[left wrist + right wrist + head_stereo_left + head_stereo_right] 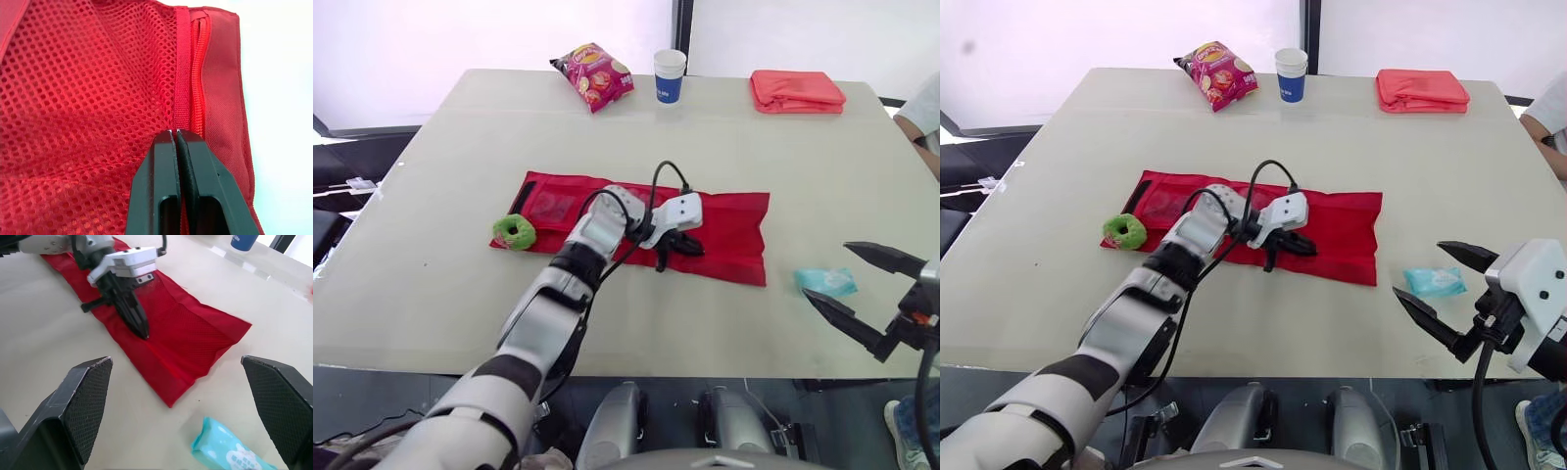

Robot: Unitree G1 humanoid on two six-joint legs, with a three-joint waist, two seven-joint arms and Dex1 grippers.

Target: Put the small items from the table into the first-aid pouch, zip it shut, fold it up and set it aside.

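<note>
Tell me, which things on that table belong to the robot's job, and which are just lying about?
Job: flat red mesh pouch; green ring-shaped item at its left end; pale blue plastic packet near the open right gripper; shut left gripper on the pouch.
Lying about: pink crisp packet; white-and-blue paper cup; folded coral cloth.

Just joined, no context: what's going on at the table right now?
The left gripper is shut, tips on the red pouch beside its zipper. The right gripper hangs open near the teal wipes pack, not touching it. The green ring lies at the pouch's left end, outside it.
</note>
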